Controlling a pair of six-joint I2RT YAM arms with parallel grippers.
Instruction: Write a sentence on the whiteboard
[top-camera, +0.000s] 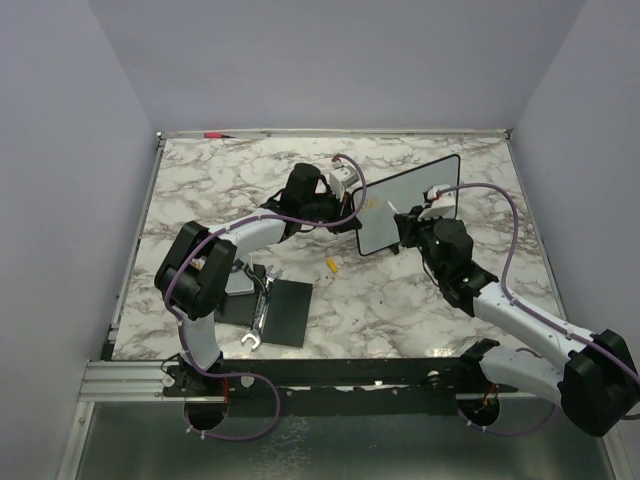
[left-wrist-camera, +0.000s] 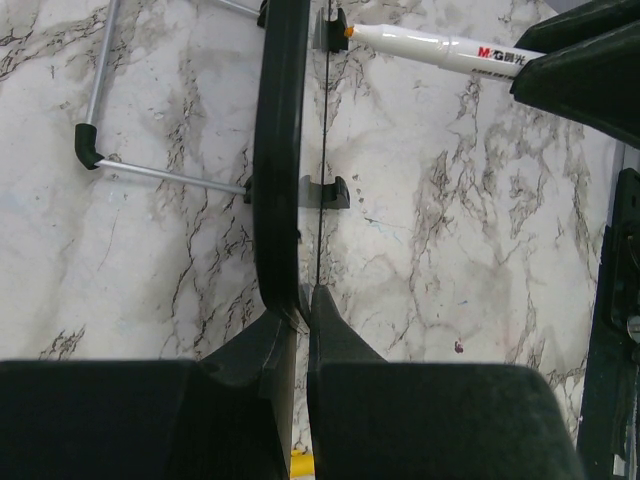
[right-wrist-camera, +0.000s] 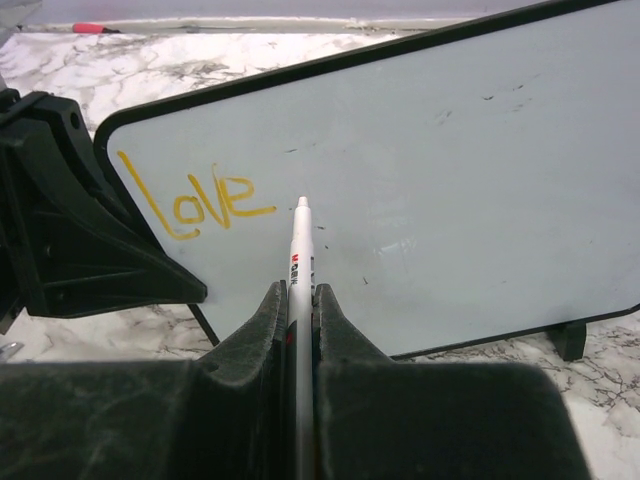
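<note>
Right end effector (right-wrist-camera: 298, 292) pinches a marker (right-wrist-camera: 301, 245), tip just off the whiteboard (right-wrist-camera: 450, 200) beside the sentence (right-wrist-camera: 205, 205), 1 yellow word, "Love"; left end effector (left-wrist-camera: 303, 305) clamps the whiteboard's edge.

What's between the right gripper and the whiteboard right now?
Only the marker, clamped in the right gripper, its tip aimed at the whiteboard just right of the yellow "Love". The right wrist view shows it.

Arms (top-camera: 255, 230): white links, black joint housings, purple cables (top-camera: 480, 187) looped alongside. My fingers (right-wrist-camera: 345, 330) are matte black wedges. Green wrist LED (top-camera: 437, 241), I think.
</note>
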